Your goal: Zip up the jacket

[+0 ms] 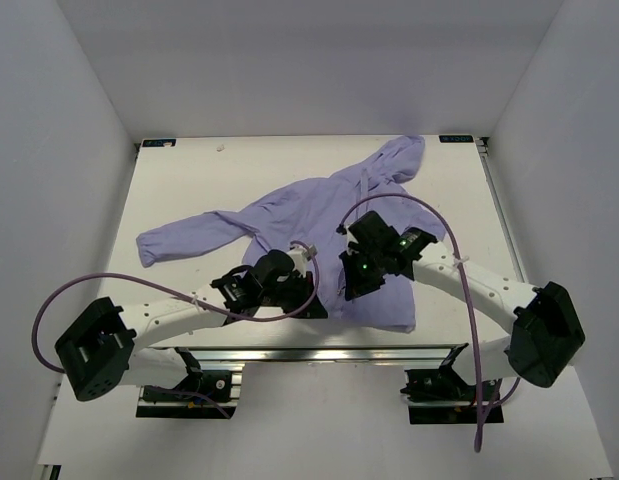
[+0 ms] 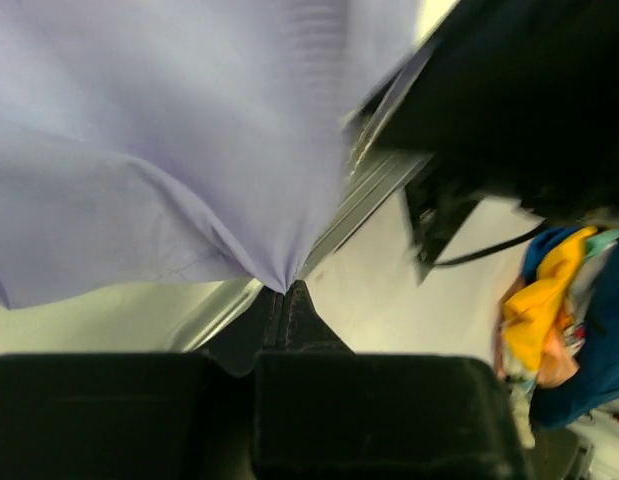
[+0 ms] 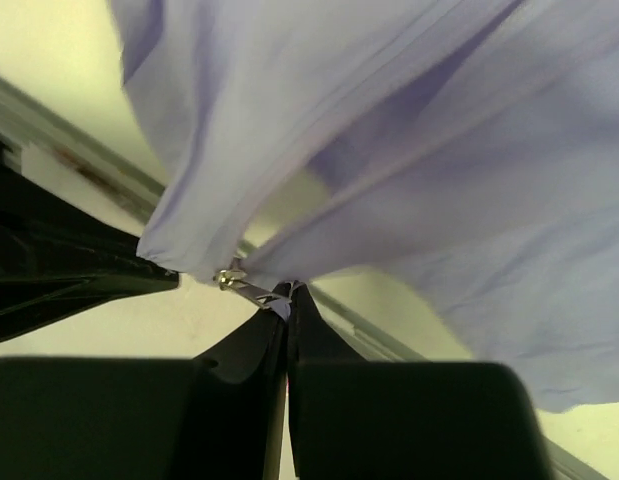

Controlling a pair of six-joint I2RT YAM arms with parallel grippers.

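The lavender jacket (image 1: pixel 319 205) lies across the table, hood at the back right, one sleeve stretched to the left. My left gripper (image 1: pixel 289 285) is at the jacket's bottom hem near the table's front edge. In the left wrist view it (image 2: pixel 279 296) is shut on a pinch of the jacket's fabric (image 2: pixel 169 140). My right gripper (image 1: pixel 351 283) is over the lower front of the jacket. In the right wrist view it (image 3: pixel 287 297) is shut on the metal zipper pull (image 3: pixel 244 285), with the jacket (image 3: pixel 419 130) lifted above the table.
The metal rail (image 1: pixel 319 352) along the table's front edge lies just below both grippers. White walls enclose the table on three sides. Coloured cloth (image 2: pixel 559 310) shows beyond the table in the left wrist view.
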